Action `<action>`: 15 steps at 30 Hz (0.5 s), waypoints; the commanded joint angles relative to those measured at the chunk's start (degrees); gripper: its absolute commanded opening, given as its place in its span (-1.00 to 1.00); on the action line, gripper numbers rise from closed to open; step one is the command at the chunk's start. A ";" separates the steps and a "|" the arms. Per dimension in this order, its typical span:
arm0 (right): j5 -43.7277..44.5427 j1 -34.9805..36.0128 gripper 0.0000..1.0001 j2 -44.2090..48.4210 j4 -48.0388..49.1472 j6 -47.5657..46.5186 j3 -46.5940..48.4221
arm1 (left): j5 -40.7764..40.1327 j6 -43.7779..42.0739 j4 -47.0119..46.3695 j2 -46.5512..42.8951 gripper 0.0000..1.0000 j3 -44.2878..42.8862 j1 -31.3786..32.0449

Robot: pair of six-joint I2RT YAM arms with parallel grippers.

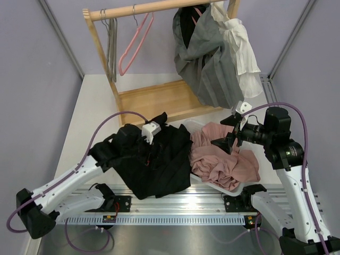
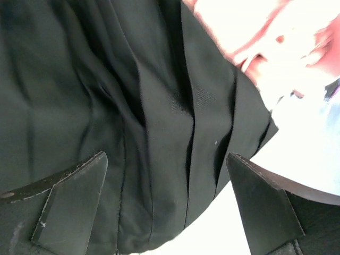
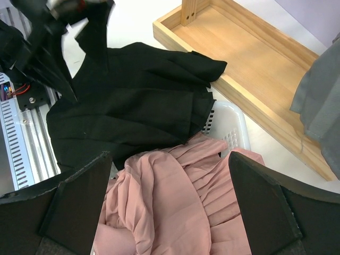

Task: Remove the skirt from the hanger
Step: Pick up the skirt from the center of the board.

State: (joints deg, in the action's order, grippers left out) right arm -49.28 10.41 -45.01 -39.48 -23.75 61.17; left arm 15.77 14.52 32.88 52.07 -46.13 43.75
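A black pleated skirt (image 1: 156,162) lies crumpled on the table's near left, its right edge draped over the white basket (image 3: 229,126). My left gripper (image 1: 153,142) hangs open just above it. In the left wrist view the black skirt (image 2: 159,122) fills the space below the spread fingers (image 2: 74,202), which pinch nothing. An empty pink hanger (image 1: 135,45) hangs on the wooden rail (image 1: 149,8). My right gripper (image 1: 226,133) stands open over a pink skirt (image 3: 175,202) in the basket. A grey skirt (image 1: 210,66) still hangs on the rail.
A white garment (image 1: 243,53) hangs beside the grey skirt. Grey hangers (image 1: 111,45) hang at the rail's left end. The rack's wooden base tray (image 1: 159,101) lies behind the skirts. A slotted metal rail (image 1: 175,210) runs along the near edge.
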 commanded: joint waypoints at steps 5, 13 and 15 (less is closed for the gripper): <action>-2.32 -1.19 0.99 0.28 1.78 0.37 0.01 | -0.37 1.38 -0.09 9.01 0.98 2.26 2.13; -4.07 -2.15 0.99 -0.77 2.92 0.63 -0.96 | -5.84 8.68 -9.85 8.93 0.70 10.69 4.06; -4.16 -2.15 0.99 -0.78 2.92 0.55 -1.14 | -4.88 8.77 -12.92 8.57 0.41 12.37 4.24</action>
State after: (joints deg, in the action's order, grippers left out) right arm -51.37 8.73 -45.74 -38.52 -23.57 60.20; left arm 12.05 21.47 27.18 62.06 -35.73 47.42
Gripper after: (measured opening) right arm 0.993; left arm 0.749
